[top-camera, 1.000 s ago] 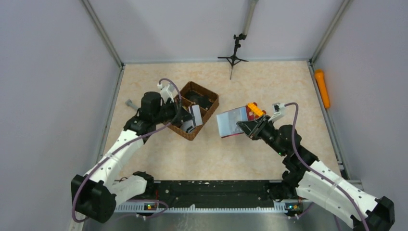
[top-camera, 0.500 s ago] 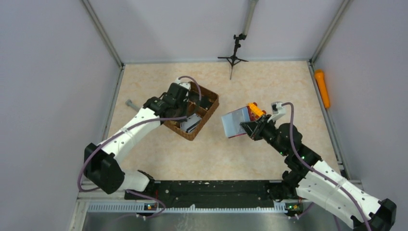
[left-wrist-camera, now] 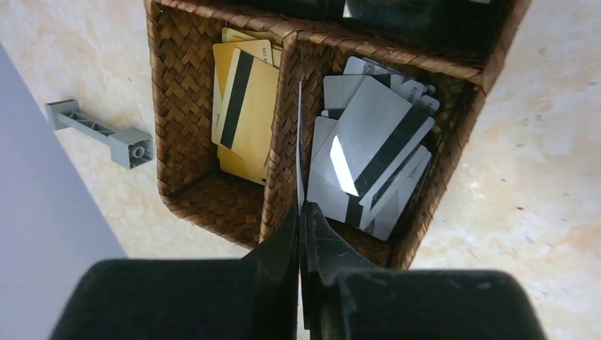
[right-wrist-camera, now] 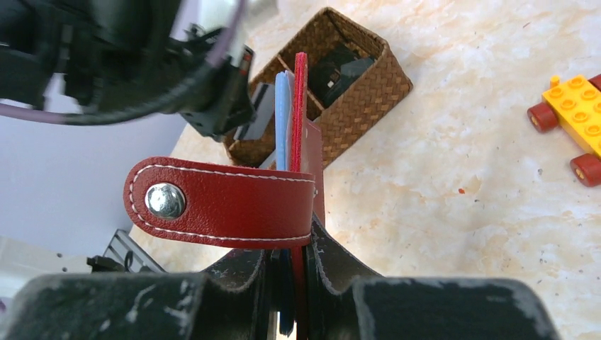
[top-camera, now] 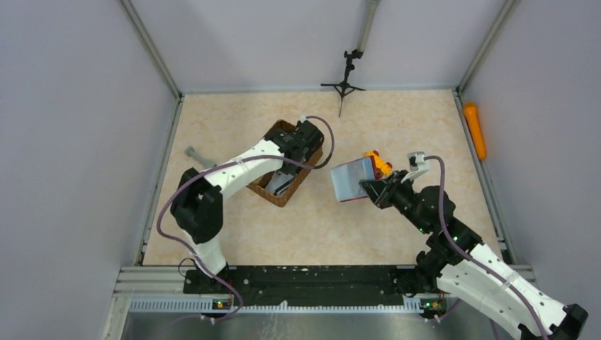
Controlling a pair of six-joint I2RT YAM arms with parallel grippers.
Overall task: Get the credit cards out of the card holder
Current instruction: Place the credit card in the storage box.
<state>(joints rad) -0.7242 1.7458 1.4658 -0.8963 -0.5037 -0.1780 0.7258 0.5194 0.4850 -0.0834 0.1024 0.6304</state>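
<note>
left gripper [left-wrist-camera: 300, 209] is seen with its jaws pressed almost together, and a thin edge-on card [left-wrist-camera: 299, 142] appears to be pinched between them. it is held just above the divider of the woven basket [left-wrist-camera: 170, 92]. right gripper [right-wrist-camera: 296, 244] is closed on the lower part of the card holder [right-wrist-camera: 227, 202]. the holder is held with its broad face up and clear of the bench [top-camera: 425, 120], near its middle, to the right of the basket and just beside a yellow toy car [top-camera: 377, 161].

the basket is set left of the bench's middle, toward the far edge. silver-grey credit cards [left-wrist-camera: 368, 156] are piled in one compartment and tan cards [left-wrist-camera: 244, 106] in the neighbouring one, so a good share of the task is judged done. a bluish card [right-wrist-camera: 283, 120] is seen in the holder beside the red panel, so the emptying is judged unfinished. the pinched card is not yet dropped, and whatever is in the holder is not yet drawn out.

how many cards are in the holder cannot be told, since it is viewed edge-on from the wrist and only as a greyish face from above. the third basket compartment is cut off at the top of the left wrist view, and its dark contents cannot be made out. the left fingertips are hidden from above by the arm itself. a grey plastic part [left-wrist-camera: 99, 131] is seen near the bench's left edge.
</note>
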